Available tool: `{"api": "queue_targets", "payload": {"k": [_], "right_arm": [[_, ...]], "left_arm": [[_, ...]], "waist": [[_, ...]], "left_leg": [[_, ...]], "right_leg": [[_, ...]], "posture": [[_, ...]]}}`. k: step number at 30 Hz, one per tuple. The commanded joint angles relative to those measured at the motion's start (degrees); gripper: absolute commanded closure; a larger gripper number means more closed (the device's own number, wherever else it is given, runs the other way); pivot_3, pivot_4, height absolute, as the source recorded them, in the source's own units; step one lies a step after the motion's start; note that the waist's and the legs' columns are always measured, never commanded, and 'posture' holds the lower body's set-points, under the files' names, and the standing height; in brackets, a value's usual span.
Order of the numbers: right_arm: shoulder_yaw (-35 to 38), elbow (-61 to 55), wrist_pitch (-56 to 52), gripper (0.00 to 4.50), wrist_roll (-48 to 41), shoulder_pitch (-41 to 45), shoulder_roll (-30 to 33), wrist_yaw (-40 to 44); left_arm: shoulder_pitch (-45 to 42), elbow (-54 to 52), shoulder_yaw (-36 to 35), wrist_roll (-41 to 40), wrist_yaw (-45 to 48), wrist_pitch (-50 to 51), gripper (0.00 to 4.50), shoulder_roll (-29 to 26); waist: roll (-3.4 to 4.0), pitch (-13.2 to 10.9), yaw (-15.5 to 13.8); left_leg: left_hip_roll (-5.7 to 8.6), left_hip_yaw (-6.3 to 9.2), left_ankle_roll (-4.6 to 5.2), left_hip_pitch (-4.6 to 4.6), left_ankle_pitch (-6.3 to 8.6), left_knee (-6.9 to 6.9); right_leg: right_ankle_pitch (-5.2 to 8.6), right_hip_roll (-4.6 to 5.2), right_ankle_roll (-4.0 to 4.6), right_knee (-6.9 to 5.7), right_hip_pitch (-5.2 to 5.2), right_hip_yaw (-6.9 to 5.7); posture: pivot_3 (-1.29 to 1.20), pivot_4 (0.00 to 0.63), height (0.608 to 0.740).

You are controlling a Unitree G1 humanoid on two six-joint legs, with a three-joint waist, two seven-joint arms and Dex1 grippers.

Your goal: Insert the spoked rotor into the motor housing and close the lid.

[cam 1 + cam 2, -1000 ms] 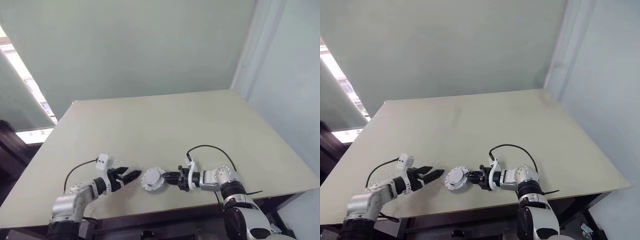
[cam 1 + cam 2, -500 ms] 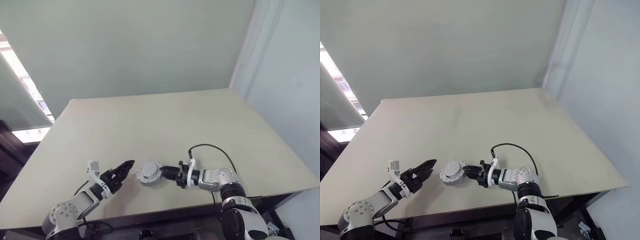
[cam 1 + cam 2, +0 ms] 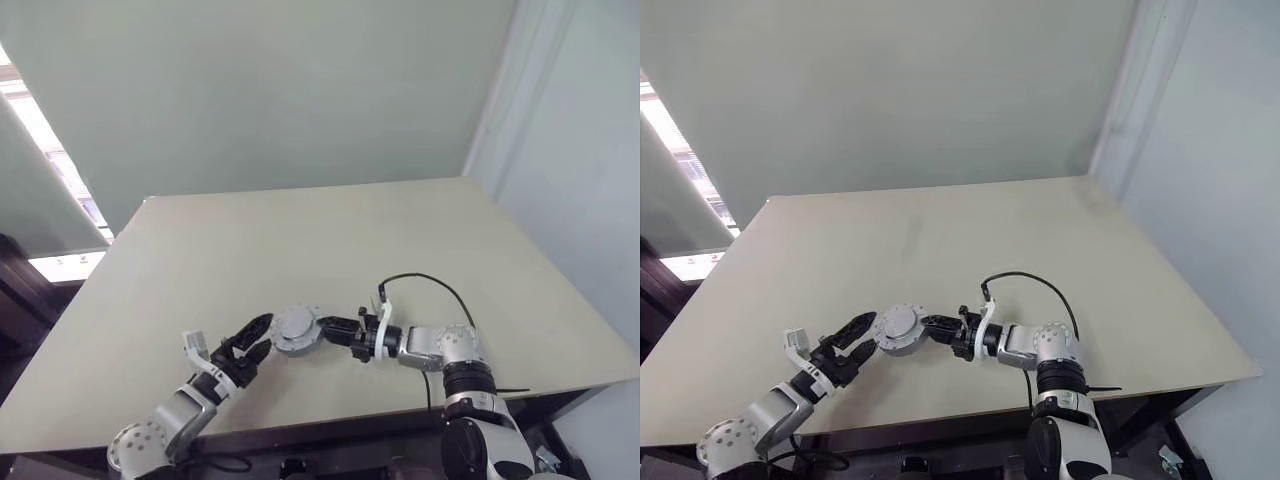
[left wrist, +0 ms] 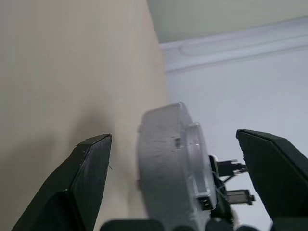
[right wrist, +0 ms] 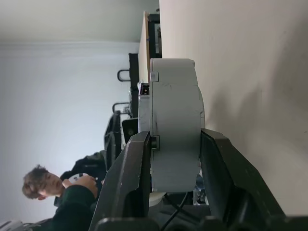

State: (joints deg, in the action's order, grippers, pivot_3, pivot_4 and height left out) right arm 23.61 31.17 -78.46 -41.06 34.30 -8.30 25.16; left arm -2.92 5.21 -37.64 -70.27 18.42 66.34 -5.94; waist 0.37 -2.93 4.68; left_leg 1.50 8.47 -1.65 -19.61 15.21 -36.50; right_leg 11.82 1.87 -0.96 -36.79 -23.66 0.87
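Room: beige matte table (image 3: 300, 240), plain grey-green wall (image 3: 250, 90) behind, bare top.
Head view, part: thick grey puck (image 3: 296, 329), round, small tabs on the rim, lifted just off the table near the front edge. Looks like housing with lid on; can't tell if the rotor is inside.
Head view, right gripper (image 3: 325, 329): pinching the puck by its rim, pointing across toward the left arm. Black cable (image 3: 430, 283) loops off the wrist.
Head view, left gripper (image 3: 258, 337): spread wide, tips just beside the puck's far rim, not touching.
Left wrist: black wedge fingers (image 4: 91, 178) either side of the puck, clear gap both sides. Puck face is dull cast metal, lightly scuffed.
Right wrist: pads (image 5: 130, 183) clamp the two flat faces, puck edge-on. Person (image 5: 62, 192) in dark top in the background.
Step (my read): handover or two-handed press to seat the lid.
Do it well: centre the left jaws on the rim, close square, right keeps its grip until left has bite. Smooth metal, slip risk.
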Motion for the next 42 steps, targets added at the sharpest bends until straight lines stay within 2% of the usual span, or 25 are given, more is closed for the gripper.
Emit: {"api": "queue_targets", "payload": {"k": [1, 10, 13, 18, 33, 42], "right_arm": [[-0.4, -3.1, -0.3, 3.29, -3.7, 1.2, -4.4, 0.4], [-1.4, -3.4, -0.1, 3.29, -4.6, 0.7, -4.3, -0.5], [-1.4, -3.7, -0.1, 3.29, -5.0, 0.5, -4.0, -0.6], [-1.8, -4.2, 0.1, 3.3, -5.7, 0.2, -3.8, -0.8], [-4.5, -5.7, 2.1, 3.3, -5.4, -0.7, -3.0, -0.1], [-6.3, -8.3, 5.5, 0.16, -5.3, -2.1, -3.0, 0.2]], "left_arm": [[-1.0, 0.2, 1.8, -2.7, -0.1, 0.0, 0.0, 0.6], [-1.2, 2.8, 5.7, -2.9, 0.0, -0.3, 0.0, 1.9], [-1.2, 3.7, 5.5, -3.1, -0.2, -1.2, 0.6, 1.4], [-1.3, 4.4, 6.1, -3.9, -0.2, -0.9, 2.28, 1.0], [-1.1, 5.2, 8.2, -4.0, 0.5, -2.3, 2.36, 1.0], [-1.4, 5.2, 8.7, -4.0, 1.2, -5.1, 2.45, 1.8]], "waist": [[0.0, 0.0, 0.0], [-0.01, 0.0, 0.0], [-0.01, 0.0, 0.0], [-0.01, 0.0, 0.0], [-0.01, 0.0, 0.0], [-0.01, 0.0, 0.0]], "left_leg": [[0.0, 0.0, 0.0, -0.01, 0.0, 0.0], [0.01, -0.01, 0.0, -0.02, 0.0, -0.01], [0.01, 0.0, 0.01, -0.02, 0.0, 0.0], [0.0, 0.0, 0.0, -0.04, 0.0, 0.0], [0.01, -0.01, 0.0, -0.05, 0.0, 0.0], [0.0, -0.01, 0.0, -0.08, 0.0, 0.01]], "right_leg": [[0.0, 0.0, 0.0, 0.0, 0.0, 0.0], [0.01, 0.0, 0.01, 0.02, 0.0, 0.0], [0.0, -0.01, 0.01, 0.02, 0.0, 0.0], [0.0, -0.01, 0.01, 0.02, -0.03, 0.0], [0.01, 0.0, 0.01, 0.03, -0.03, 0.0], [0.01, 0.0, 0.01, 0.04, -0.08, 0.01]], "posture": [[0.0, 0.0, 0.74], [0.0, 0.0, 0.74], [0.0, 0.0, 0.74], [0.0, 0.0, 0.74], [0.0, 0.0, 0.74], [0.0, 0.0, 0.74]]}}
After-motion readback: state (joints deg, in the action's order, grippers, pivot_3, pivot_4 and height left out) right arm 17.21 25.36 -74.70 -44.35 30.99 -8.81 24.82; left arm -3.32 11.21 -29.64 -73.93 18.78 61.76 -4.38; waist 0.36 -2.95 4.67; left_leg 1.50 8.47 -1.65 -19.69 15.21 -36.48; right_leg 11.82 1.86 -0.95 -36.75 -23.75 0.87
